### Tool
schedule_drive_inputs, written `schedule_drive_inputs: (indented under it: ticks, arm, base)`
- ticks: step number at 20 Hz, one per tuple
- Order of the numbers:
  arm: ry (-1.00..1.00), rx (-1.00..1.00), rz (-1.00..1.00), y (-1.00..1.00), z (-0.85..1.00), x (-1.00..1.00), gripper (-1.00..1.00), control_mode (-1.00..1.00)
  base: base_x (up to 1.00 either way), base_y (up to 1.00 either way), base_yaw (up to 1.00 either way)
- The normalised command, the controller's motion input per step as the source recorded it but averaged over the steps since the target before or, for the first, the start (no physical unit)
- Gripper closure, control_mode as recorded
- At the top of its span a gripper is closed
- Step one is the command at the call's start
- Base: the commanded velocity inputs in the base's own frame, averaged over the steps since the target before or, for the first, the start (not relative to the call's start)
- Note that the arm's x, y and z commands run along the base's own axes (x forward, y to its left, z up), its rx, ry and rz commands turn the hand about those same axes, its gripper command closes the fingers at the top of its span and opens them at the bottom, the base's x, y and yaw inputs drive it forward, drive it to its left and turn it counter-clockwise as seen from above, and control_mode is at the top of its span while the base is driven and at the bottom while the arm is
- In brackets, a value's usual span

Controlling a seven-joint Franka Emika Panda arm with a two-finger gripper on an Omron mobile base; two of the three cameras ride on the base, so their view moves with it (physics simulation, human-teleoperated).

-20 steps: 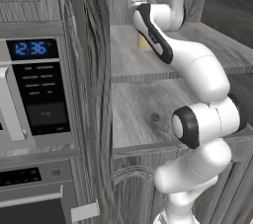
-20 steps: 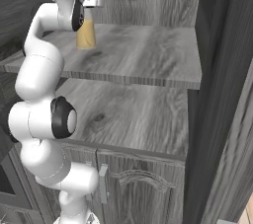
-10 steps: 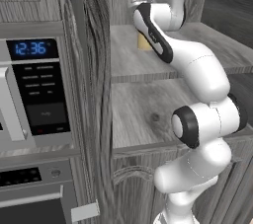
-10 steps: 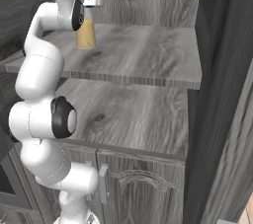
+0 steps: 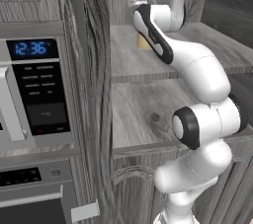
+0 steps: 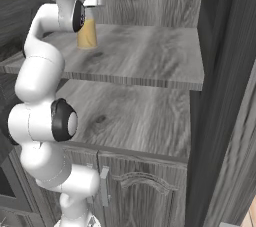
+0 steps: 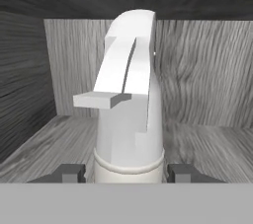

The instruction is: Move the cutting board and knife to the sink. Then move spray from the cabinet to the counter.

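Grey wood-grain cabinet (image 6: pixel 150 1) interior, shown from three sides, with the spray (image 6: pixel 87 32) standing upright on the upper shelf (image 6: pixel 145 53) left of centre, about midway between front and back. The bottle's long axis is vertical, and its whitish trigger nozzle is seen in the hand view directly ahead of the gripper (image 7: pixel 129 172), pointing to the left of that view. One dark finger tip stands at each side of the bottle's collar, so the gripper is judged to be closed on the spray just under the nozzle, although contact itself cannot be confirmed from the pads. In the right base view the orange-yellow liquid is visible below the hand, its base resting on the shelf. The arm is reached steeply up from the base and folded into the opening. Withdrawal toward the counter is judged to turn on a small lift followed by a straight pull outward. The cabinet's side wall lies close on the left, the shelf edge below, and the microwave (image 5: pixel 34 94) beyond that wall.
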Motion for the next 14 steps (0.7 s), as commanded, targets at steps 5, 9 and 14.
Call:
schedule_drive_inputs:
  ticks: [5, 9, 14]
  arm:
    - [-0.01, 0.00, 0.00, 0.00, 0.00, -0.01, 1.00, -1.00]
    - [-0.08, 0.00, 0.00, 0.00, 0.14, -0.16, 1.00, -1.00]
    - [-0.05, 0.00, 0.00, -0.01, 0.10, -0.36, 1.00, -1.00]
  base:
    - [0.00, 0.00, 0.00]
    - [0.00, 0.00, 0.00]
    - [0.00, 0.00, 0.00]
